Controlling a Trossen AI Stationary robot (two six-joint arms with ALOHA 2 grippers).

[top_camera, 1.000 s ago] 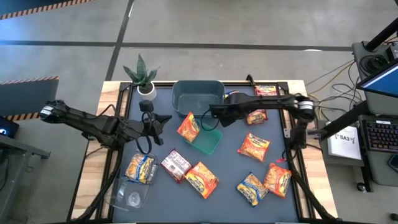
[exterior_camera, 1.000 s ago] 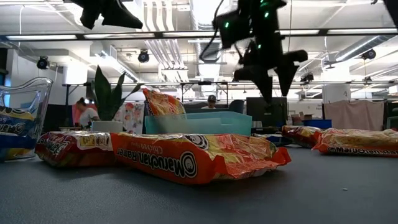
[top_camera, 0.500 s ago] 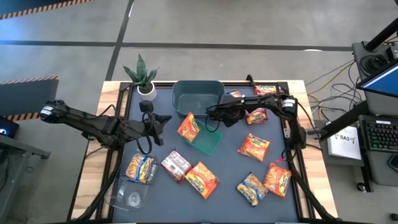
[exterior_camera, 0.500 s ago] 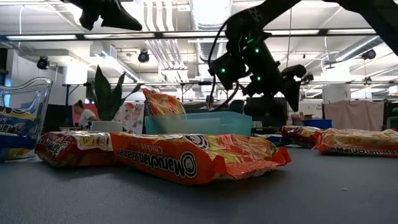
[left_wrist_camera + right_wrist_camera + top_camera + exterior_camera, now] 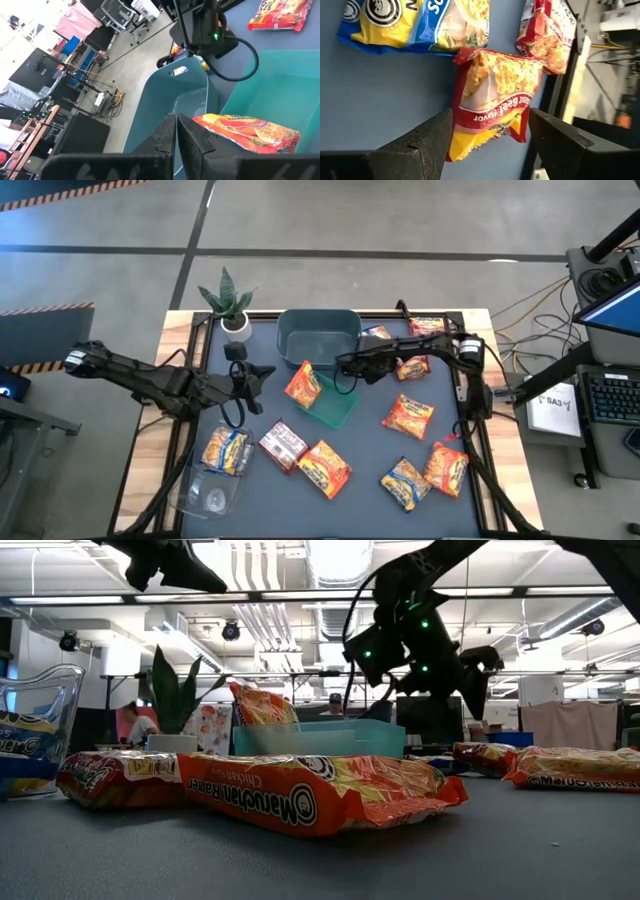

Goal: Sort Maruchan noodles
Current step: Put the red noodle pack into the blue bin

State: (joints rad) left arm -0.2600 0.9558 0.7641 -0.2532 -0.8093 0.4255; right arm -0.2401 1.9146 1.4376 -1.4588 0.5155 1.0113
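Right gripper point(image 5: 345, 366) has pulled back from the tray toward the far-right packets.
Its fingers point(image 5: 422, 145) stand spread, holding nothing, over a crinkly red beef packet point(image 5: 492, 102) beside a yellow-blue one point(image 5: 415, 25); left gripper point(image 5: 262, 370), pressed shut, hovers mid-table.

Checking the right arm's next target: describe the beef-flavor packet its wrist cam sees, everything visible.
The beef packet is a crinkly, glossy plastic pouch, dark red with a white "Beef Flavor" band, a noodle photo and a yellow corner. It lies flat on the dark blue-grey table, sealed and slightly puffed, framed between the open fingers of the right gripper, which is not gripping it. One end overlaps a yellow-and-blue packet; an orange-red packet lies at its corner.
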